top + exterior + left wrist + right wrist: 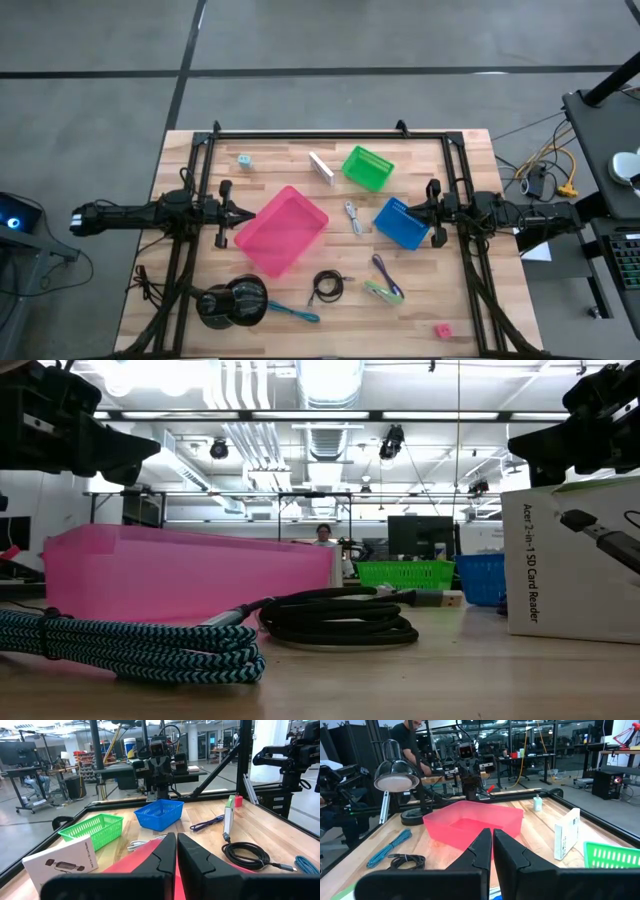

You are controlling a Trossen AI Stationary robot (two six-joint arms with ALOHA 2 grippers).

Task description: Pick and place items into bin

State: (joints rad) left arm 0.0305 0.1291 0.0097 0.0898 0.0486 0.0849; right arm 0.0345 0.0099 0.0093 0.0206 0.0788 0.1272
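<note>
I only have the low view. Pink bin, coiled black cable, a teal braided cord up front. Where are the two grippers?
Observer: Left gripper sits at the pink plastic bin's left edge, fingers shut, empty.
Operator: And the right?
Observer: Right gripper is beside the blue mesh basket, also shut and empty.
Operator: Anything small I can't see from here?
Observer: A tiny red block lies near the table's front right corner, and a light-blue block at the far left.
Operator: Is the coiled black cable in the bin?
Observer: No, the coiled black cable lies on the wooden table, in front of the bin.
</note>
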